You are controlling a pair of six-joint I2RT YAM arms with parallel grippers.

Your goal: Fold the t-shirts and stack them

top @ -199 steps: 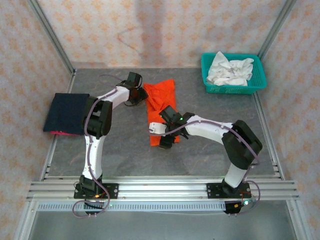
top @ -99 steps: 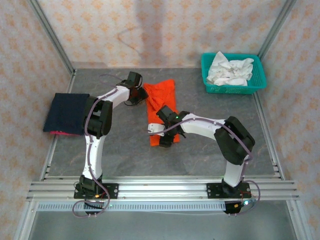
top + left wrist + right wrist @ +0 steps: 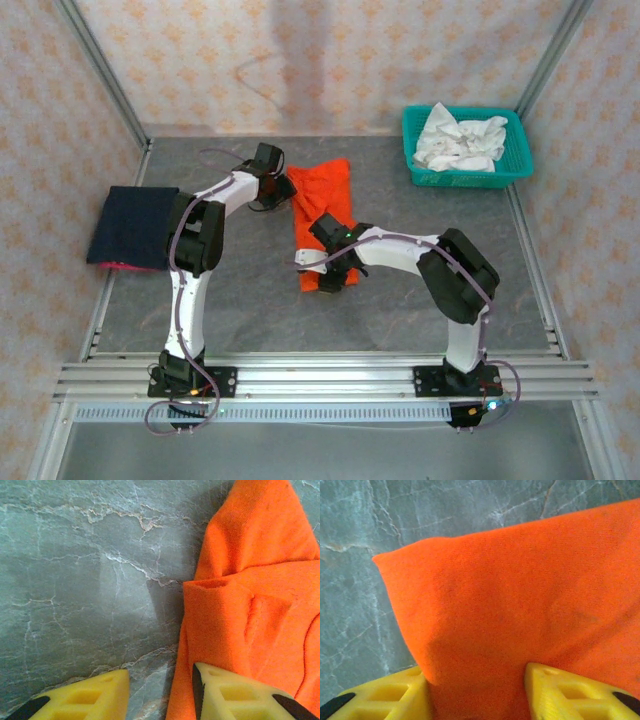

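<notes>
Near centre, the right gripper (image 3: 477, 680) straddles the 6 o'clock hem of the orange shirt (image 3: 325, 190), jaws half-wide; whether it grips, I cannot tell. A folded navy shirt (image 3: 130, 225) lies at 9 o'clock. At 11 o'clock, the left gripper (image 3: 160, 672) stands open astride the shirt's edge. Best to pinch both layers and lift evenly.

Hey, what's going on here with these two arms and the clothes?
They're folding shirts. An orange t-shirt lies in the middle. The left pincer sits open over the shirt's far edge. The right pincer straddles a fold at the near end, though I can't tell if it's gripping. A folded navy shirt lies at the left, and a teal basket of white cloth stands far right.
</notes>
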